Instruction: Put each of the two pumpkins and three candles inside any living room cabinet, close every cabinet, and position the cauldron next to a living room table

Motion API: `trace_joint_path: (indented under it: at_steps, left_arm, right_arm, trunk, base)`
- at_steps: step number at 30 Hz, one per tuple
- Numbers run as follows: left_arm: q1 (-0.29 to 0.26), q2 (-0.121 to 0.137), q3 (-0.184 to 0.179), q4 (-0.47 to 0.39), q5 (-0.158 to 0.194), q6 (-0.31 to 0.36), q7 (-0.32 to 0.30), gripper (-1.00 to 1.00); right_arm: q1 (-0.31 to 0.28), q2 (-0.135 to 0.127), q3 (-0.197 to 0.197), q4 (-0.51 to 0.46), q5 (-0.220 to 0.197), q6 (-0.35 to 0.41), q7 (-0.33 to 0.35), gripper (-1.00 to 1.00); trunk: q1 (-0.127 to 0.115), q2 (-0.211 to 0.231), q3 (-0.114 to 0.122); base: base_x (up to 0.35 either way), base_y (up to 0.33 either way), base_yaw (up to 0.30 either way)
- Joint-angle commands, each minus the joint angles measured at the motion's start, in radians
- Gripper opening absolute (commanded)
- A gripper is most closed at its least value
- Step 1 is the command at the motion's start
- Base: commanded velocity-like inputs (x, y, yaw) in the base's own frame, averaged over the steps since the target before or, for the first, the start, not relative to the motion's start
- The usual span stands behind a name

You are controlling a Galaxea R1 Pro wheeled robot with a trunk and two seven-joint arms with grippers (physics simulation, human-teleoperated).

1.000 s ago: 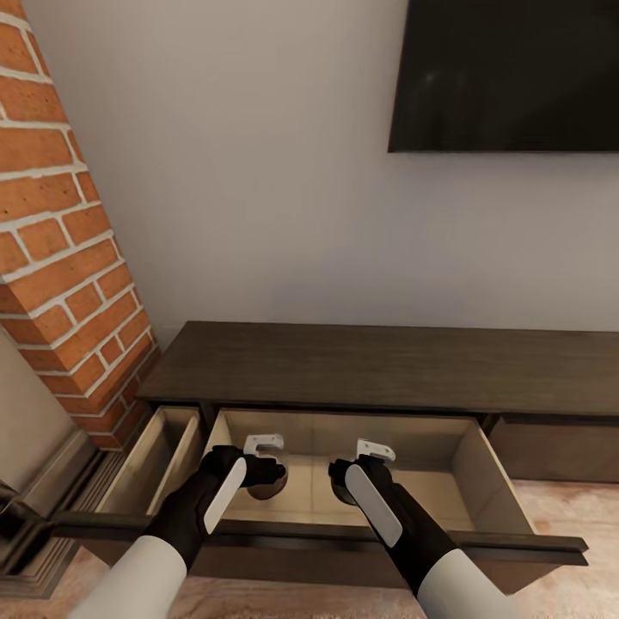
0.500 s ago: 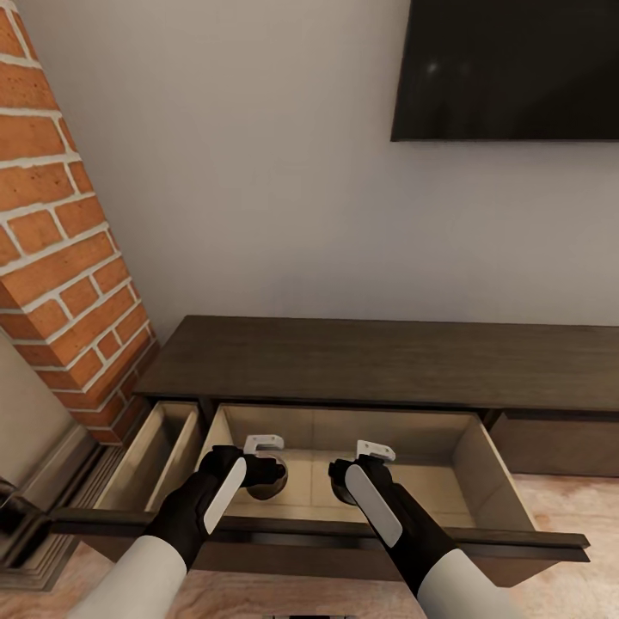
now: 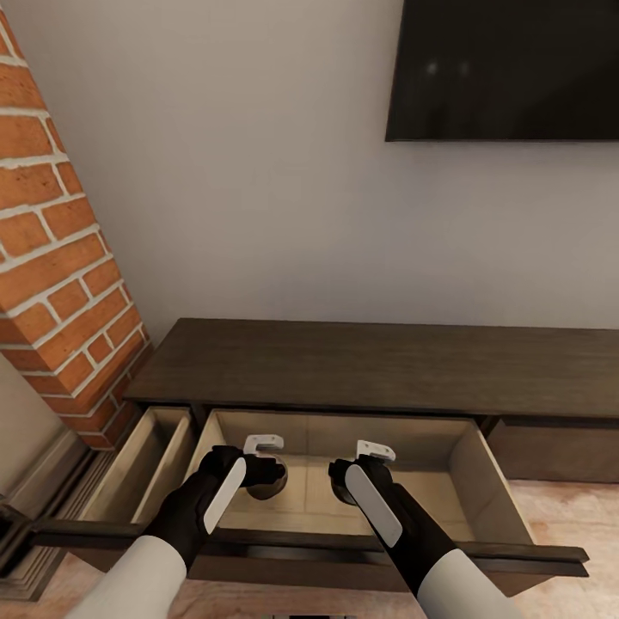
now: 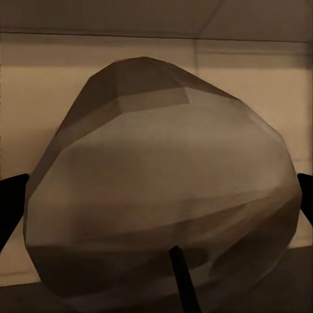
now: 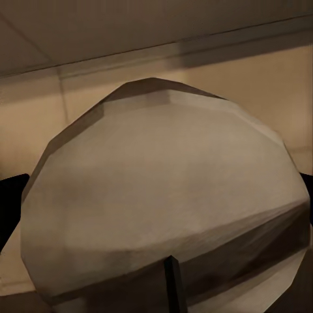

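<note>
The left gripper (image 3: 262,475) and right gripper (image 3: 344,481) are each closed on a round, faceted stone (image 4: 163,189), apparently, held inside the open cabinet (image 3: 361,365) drawer for release.

No text, label, brand, number or sign can be read anywhere in these views. The flat black wall-mounted screen (image 3: 507,69) at one o'clock carries a blank face, the long low dark-brown wooden cabinet (image 3: 378,365) at six o'clock has plain unmarked surfaces, and the red brick column (image 3: 56,258) at nine o'clock bears no lettering.
</note>
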Motion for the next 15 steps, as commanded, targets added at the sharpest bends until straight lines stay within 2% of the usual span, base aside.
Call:
trace_joint_path:
  at_steps: [1, 15]
  left_arm:
    - [0.000, 0.000, -0.002, -0.001, 0.010, 0.003, 0.009, -1.00]
    - [0.000, 0.001, -0.003, -0.002, 0.010, 0.003, 0.008, -1.00]
  right_arm:
    - [-0.001, 0.000, 0.002, -0.001, -0.007, 0.002, -0.009, -1.00]
    - [-0.001, 0.000, 0.002, -0.001, -0.007, 0.002, -0.009, -1.00]
  trunk:
    - [0.000, 0.000, -0.001]
    - [0.000, 0.000, -0.001]
  base:
    - [0.049, -0.001, 0.000]
    - [0.055, 0.032, 0.000]
